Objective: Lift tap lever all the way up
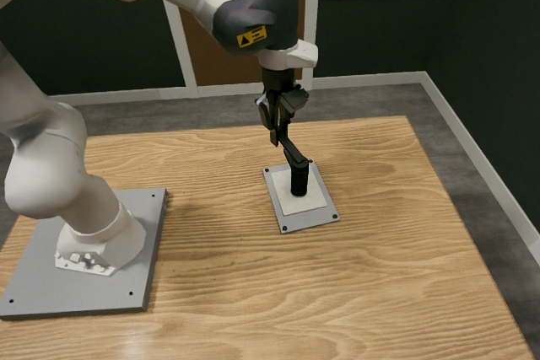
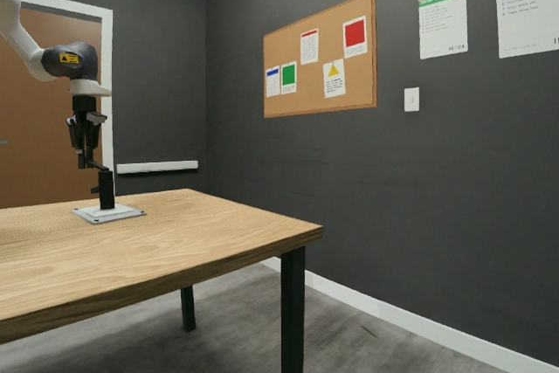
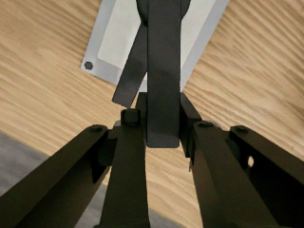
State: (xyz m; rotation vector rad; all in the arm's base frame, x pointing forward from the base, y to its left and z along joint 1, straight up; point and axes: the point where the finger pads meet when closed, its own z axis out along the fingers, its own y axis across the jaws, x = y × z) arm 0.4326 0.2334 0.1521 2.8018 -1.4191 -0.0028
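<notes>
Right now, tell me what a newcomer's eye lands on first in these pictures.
First the big white arm reaching from its grey base plate at the table's near left, its gripper shut on the black lever of a tap mid-table. The tap stands on a small grey plate. In the exterior view, a corkboard with coloured notes hangs on the dark wall.

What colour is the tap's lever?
Black lever, shown best in the top view.

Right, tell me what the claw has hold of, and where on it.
The claw is shut on the tap's lever, gripping its free outer end, away from the tap body.
</notes>
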